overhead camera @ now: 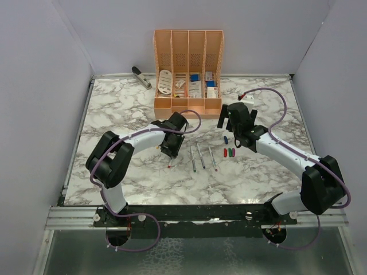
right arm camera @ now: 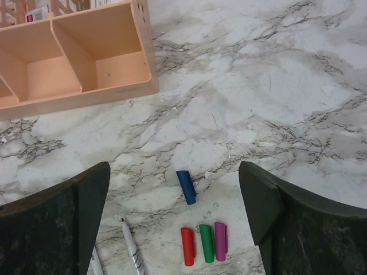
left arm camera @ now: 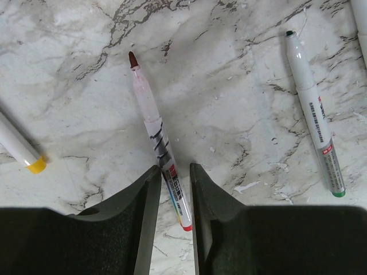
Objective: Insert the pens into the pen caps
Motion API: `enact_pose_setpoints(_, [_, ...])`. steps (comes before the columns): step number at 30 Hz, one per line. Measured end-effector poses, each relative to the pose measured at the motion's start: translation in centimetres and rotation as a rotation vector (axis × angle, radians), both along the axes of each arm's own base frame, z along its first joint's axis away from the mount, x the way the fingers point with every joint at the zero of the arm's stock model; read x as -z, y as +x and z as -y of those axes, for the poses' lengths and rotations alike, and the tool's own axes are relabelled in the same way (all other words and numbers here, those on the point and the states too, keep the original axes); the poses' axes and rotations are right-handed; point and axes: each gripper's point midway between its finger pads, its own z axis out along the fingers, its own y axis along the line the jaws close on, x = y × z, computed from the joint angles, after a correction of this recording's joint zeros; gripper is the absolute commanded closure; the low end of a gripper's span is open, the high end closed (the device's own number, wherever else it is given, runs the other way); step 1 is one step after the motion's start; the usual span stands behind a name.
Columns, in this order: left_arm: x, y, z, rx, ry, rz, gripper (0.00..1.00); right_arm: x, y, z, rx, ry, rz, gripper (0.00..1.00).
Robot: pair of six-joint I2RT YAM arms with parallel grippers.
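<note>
Left hand (left arm camera: pixel 175 169) astride red-tipped pen (left arm camera: pixel 150 117) — rear end between fingers (left arm camera: pixel 146 200), tip ahead.

Nothing can be read outright. The red-tipped pen (left arm camera: pixel 150 123), lower centre of the left wrist view, carries bold black marks and a line of small print along its barrel, too blurred to make out; the green-tipped pen (left arm camera: pixel 312 109) at right bears fine dark lettering and red marks, likewise illegible; the packets (overhead camera: pixel 195 86) in the orange organizer (overhead camera: pixel 188 106), upper centre of the top view, show blue and white labels too small to read.
</note>
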Motion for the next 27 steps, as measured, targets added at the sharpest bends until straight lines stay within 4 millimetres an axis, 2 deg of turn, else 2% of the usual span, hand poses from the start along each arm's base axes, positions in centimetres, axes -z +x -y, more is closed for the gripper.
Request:
enact_pose_setpoints(19, [0.7,0.0,-0.1,-0.025,0.043,-0.058,0.71,0.2,0.0,0.0,0.0,-0.004,-0.008,0.07])
enact_pose_setpoints(27, [1.0,-0.1,-0.3,-0.057,0.071,-0.086,0.77,-1.0,0.7,-0.3,-0.015,-0.022,0.004,0.06])
